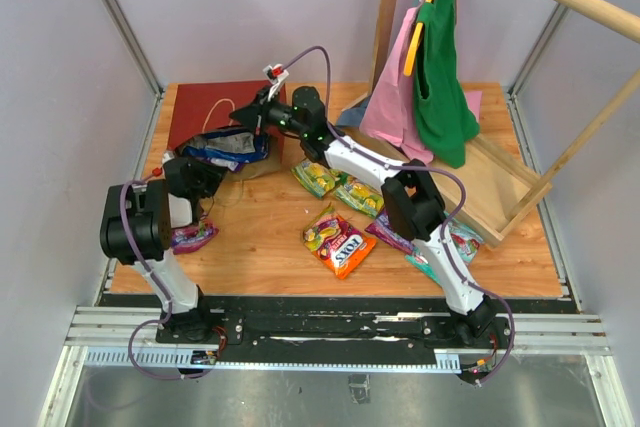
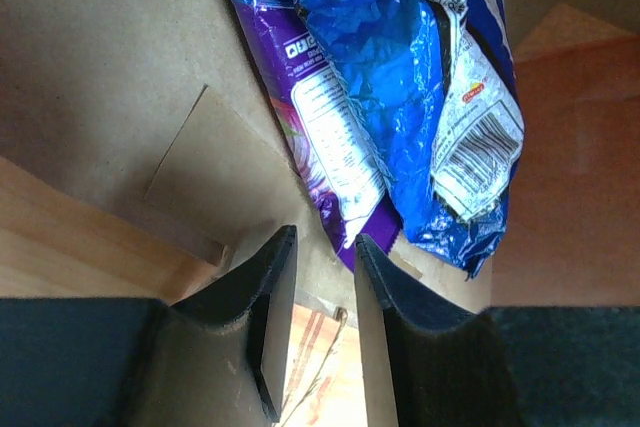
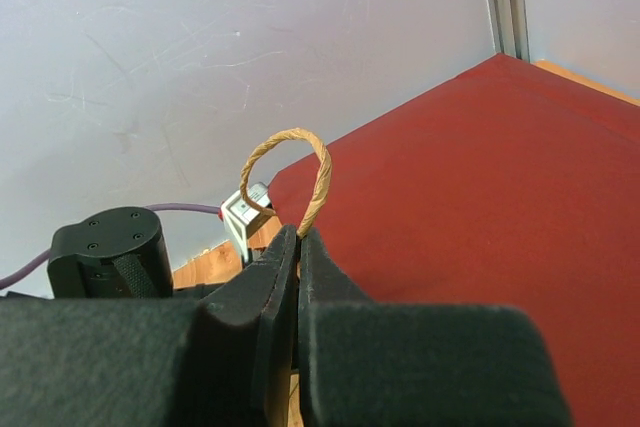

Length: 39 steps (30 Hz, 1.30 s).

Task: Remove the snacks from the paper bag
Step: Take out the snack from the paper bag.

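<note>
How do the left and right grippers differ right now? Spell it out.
The left gripper is open, gripping nothing; the right gripper is shut on the twine handle. The left gripper faces the purple packet lying on the paper bag's kraft inside; the right gripper sits over its red outside. Both are at the bag.

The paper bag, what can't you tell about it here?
- Top external: snacks left inside the paper bag; the left gripper and crumpled mouth cover them.
- Left wrist: the purple packet, mostly under the blue packet, name cut off.
- Right wrist: the bag's mouth, below the frame; only the twine handle and red side show.
</note>
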Available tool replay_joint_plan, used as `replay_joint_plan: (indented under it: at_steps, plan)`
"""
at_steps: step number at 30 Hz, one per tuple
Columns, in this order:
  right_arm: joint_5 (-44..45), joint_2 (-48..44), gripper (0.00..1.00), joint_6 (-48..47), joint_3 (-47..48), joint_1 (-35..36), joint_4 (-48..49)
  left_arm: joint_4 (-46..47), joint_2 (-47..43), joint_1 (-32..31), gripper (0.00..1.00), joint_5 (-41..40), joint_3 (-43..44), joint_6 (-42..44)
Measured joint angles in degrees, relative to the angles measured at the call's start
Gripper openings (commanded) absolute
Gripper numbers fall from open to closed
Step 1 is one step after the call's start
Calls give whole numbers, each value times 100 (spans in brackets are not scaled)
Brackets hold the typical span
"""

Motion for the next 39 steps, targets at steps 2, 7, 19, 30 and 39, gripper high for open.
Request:
replay_joint_plan:
  at_steps: [2,7,19,30,39]
  plan:
    - [2,20,1,0,20,-15,0,39,109,0,33,11,79,-22]
    - [0,66,1,0,24,-15,-9,164,361,0,32,52,260,-111]
    - [2,186,1,4,195,-15,-85,483,809,0,51,96,625,-319]
    - [4,192,1,0,199,-15,-155,597,1019,0,0,92,791,-426]
    - [9,192,1,0,199,-26,-153,463,-17,0,1,127,138,-387]
